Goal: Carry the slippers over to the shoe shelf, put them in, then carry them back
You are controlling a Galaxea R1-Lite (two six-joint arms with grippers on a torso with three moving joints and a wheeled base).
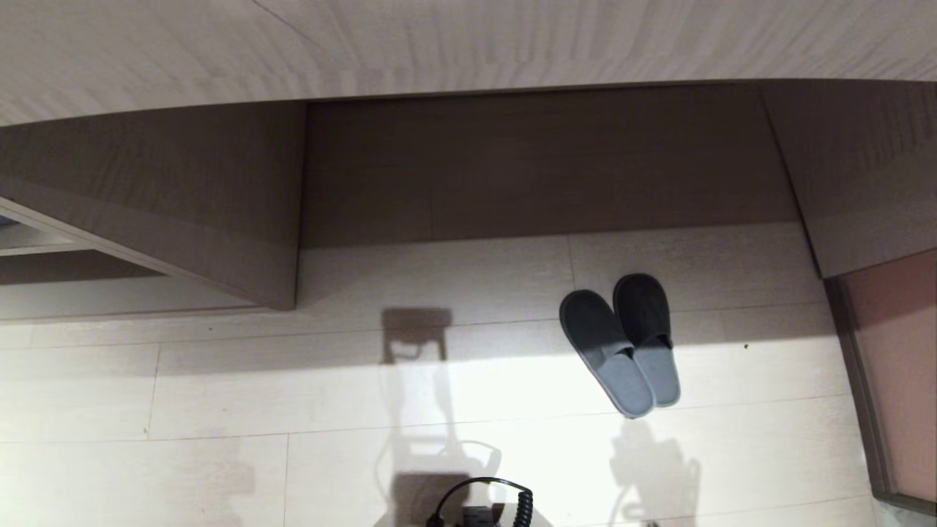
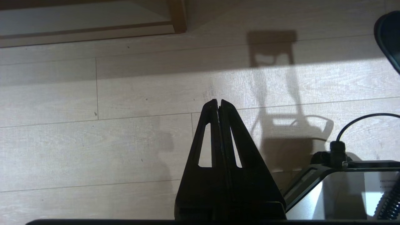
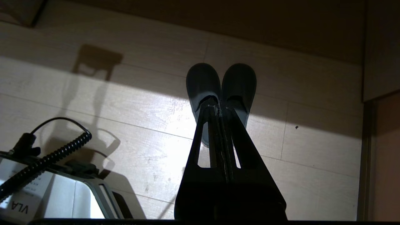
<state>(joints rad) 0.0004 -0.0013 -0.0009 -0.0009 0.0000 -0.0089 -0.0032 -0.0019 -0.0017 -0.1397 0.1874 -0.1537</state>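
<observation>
The slippers [image 1: 622,344] lie side by side on the pale floor, toes toward the desk recess, right of centre in the head view. Neither arm shows in that view. My right gripper [image 3: 218,107] is shut and empty, hanging above the floor in line with the slippers [image 3: 203,78], apart from them. Well to their left, my left gripper [image 2: 218,100] is shut too, over bare floor, and one slipper toe [image 2: 390,34] shows at that view's edge. The shoe shelf [image 1: 22,240] is only a sliver of a cubby in the bench unit at the far left edge.
A dark floor-level desk recess [image 1: 542,168] lies straight ahead under the desktop [image 1: 468,44]. The bench unit [image 1: 183,212] juts out on the left, a side panel [image 1: 864,183] and a reddish door [image 1: 900,366] on the right. My base with its coiled cable [image 1: 523,505] is at the near edge.
</observation>
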